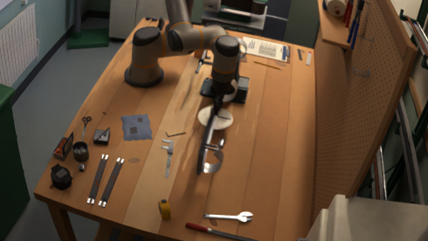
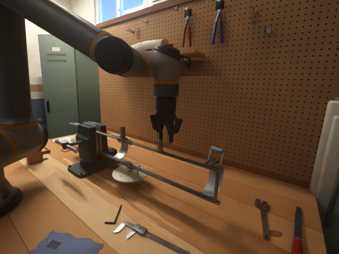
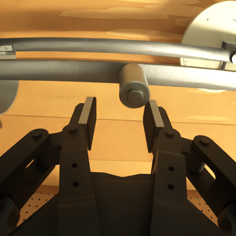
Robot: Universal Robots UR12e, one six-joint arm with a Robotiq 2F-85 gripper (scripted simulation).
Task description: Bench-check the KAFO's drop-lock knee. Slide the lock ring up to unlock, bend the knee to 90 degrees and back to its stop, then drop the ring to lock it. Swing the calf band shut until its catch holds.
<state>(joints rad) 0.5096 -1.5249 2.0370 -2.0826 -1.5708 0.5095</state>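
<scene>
The brace lies level on the bench, its thigh end clamped in the black vise. Two long metal uprights run from the vise out to the calf band at the free end. A hinged flap stands up above that band. A short grey peg sticks up from the far upright. The round white dial plate lies under the near knee joint. My gripper hangs straight down over the far upright. The peg sits just off the inner side of one finger. My gripper is open and holds nothing.
The pegboard wall stands close behind the brace, with pliers hung high. A caliper and a hex key lie on the near bench. A wrench and a red-handled tool lie to the right.
</scene>
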